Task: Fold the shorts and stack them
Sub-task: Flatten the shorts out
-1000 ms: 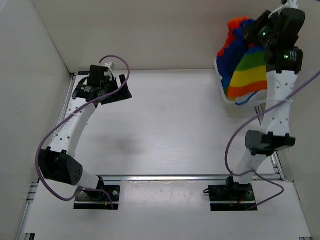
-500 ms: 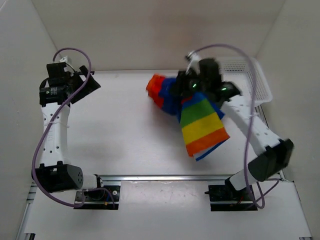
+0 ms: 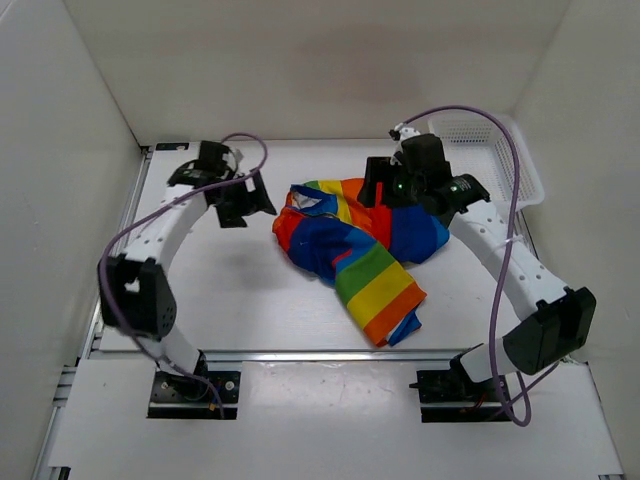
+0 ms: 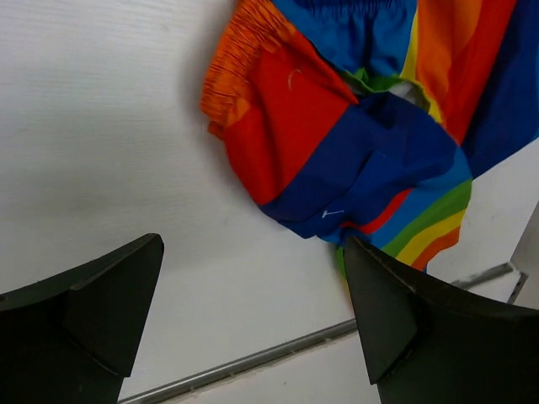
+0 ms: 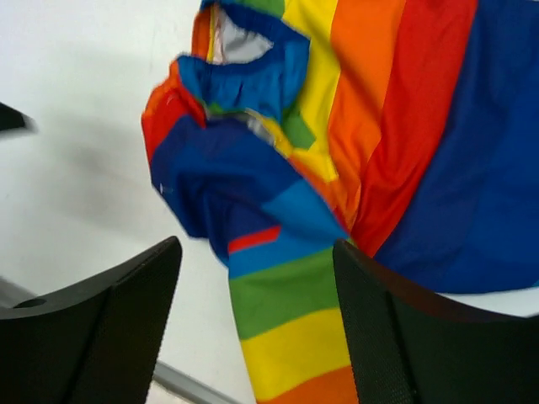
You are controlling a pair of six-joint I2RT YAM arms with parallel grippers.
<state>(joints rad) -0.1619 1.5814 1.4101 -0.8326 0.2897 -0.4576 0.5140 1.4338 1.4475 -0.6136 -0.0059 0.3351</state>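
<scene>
Shorts (image 3: 345, 245) now dropped on table (image 3: 235, 295); basket (image 3: 520, 160) beyond.

The right arm (image 3: 500, 250) hides part of the shorts (image 3: 350, 260)

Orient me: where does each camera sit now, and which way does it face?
Top external: above, behind the bases, facing down on table, shorts, basket; both arms show.
Left wrist: behind the left gripper, facing down at the shorts; open fingers show.
Right wrist: same from the right gripper.
Shared: the shorts, in all three.
</scene>
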